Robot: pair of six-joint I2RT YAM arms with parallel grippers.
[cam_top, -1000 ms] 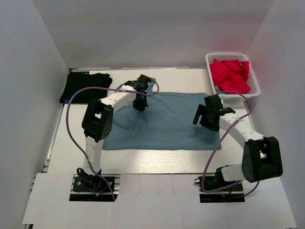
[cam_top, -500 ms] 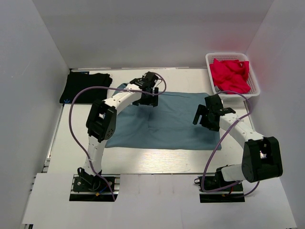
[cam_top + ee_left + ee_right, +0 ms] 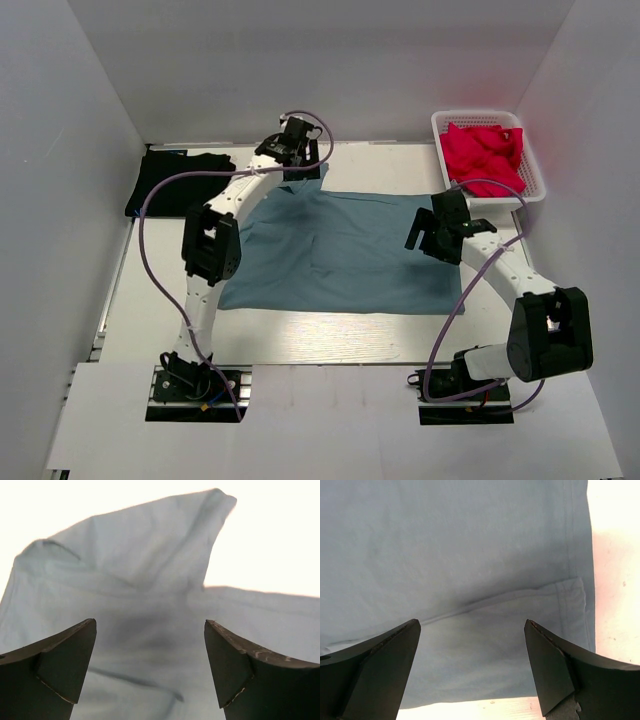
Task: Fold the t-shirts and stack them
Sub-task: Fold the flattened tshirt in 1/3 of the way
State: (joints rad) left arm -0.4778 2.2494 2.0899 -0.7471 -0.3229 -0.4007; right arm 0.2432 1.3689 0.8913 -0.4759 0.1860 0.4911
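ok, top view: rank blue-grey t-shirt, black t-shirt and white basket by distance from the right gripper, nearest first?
1. blue-grey t-shirt, directly beneath the right gripper
2. white basket, far-right corner
3. black t-shirt, far-left edge

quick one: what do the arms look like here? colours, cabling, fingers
The left arm and right arm have white links with chunky black joint housings. A lilac cable loops alongside each. Fingers are matte black, wedge-shaped, slightly scuffed. No markings legible.
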